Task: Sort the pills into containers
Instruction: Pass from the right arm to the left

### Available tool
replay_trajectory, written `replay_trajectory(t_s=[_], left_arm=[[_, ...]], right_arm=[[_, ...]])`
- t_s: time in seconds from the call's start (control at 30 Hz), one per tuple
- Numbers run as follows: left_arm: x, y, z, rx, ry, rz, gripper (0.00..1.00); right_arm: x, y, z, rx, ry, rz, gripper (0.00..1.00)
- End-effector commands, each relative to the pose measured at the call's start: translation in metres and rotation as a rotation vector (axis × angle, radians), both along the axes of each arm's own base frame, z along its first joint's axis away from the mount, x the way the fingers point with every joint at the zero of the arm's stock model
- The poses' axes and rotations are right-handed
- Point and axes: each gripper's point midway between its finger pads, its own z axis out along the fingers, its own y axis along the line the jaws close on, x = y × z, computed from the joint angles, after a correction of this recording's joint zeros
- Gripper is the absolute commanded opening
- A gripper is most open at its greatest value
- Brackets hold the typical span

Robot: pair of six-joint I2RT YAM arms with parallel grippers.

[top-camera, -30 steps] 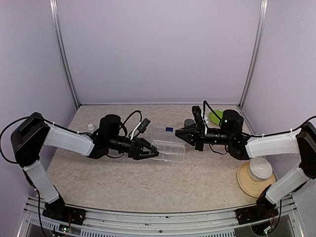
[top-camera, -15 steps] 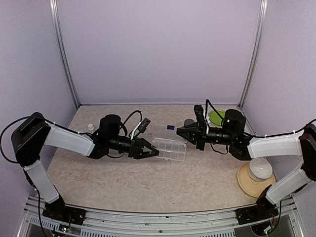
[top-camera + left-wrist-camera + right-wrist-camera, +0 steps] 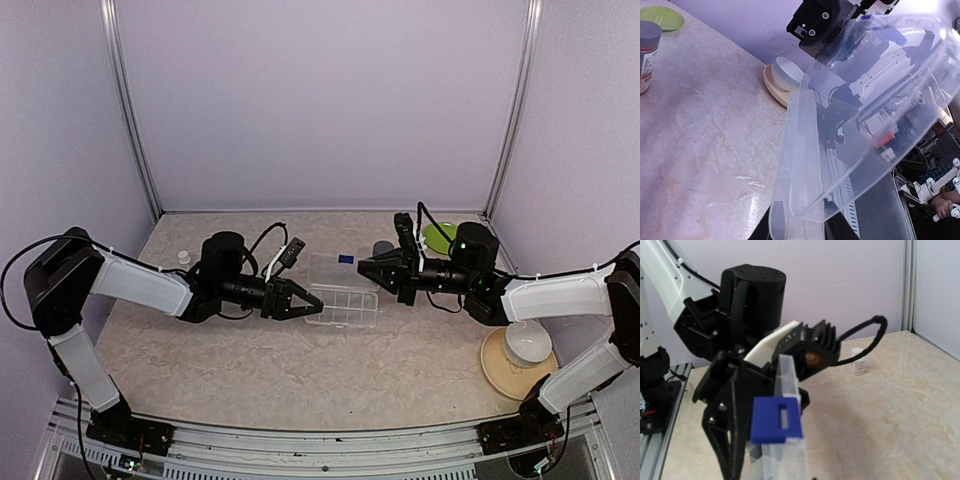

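- The left gripper (image 3: 299,300) has drawn its jaws in from a wide spread to a narrow gap at the left end of the pill box (image 3: 345,308).
- In the left wrist view the clear plastic rises from between the two fingers (image 3: 766,231). Whether they already pinch the wall cannot be told.
- The pill box has barely shifted. It is held up well above the table (image 3: 300,370), between the two grippers.
- The right gripper (image 3: 364,270) stays nearly closed, just beside the far right corner of the pill box. Nothing shows between its jaws.
- Judgement: the left arm is securing the pill box so the compartments (image 3: 352,300) stay put for filling. No sorting is evident yet.
- No pill can be made out in any view. The blue piece on the lid edge is a slotted clip (image 3: 776,420), not a pill.
- The lid (image 3: 875,100) fills the left wrist view, and reflections blur what lies behind it.
- The right wrist view does not show its own fingertips. A held pill cannot be ruled out.
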Motion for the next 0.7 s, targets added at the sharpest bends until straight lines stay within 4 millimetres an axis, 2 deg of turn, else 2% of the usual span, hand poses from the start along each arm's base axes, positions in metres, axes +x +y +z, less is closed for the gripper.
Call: replay_trajectory(t_s=[0.0,0.1,0.2,0.23,0.27,0.4,0.67], left_arm=[[-0.002,-0.004,0.002,-0.017,-0.025,-0.019,0.26],[-0.004,-0.004,0.002,-0.018,-0.034,-0.027,0.25],[-0.006,-0.003,0.001,-0.012,-0.036,-0.030,0.24],[-0.006,-0.003,0.000,-0.009,-0.036,-0.032,0.24],[-0.007,-0.003,0.000,-0.008,-0.036,-0.034,0.23],[-0.010,-0.003,-0.003,0.000,-0.035,-0.045,0.21],[-0.014,-0.003,-0.007,0.017,-0.028,-0.058,0.21]], right_arm=[[-0.001,0.000,0.003,0.020,0.016,0.016,0.06],[0.000,0.002,0.003,0.017,0.046,0.024,0.09],[0.005,0.004,0.002,0.009,0.074,0.019,0.17],[0.007,0.005,0.001,0.001,0.083,0.013,0.23],[0.009,0.005,-0.002,-0.010,0.098,0.005,0.34],[0.022,0.004,-0.009,-0.046,0.129,-0.057,0.53],[0.043,-0.003,-0.010,-0.071,0.162,-0.167,0.69]])
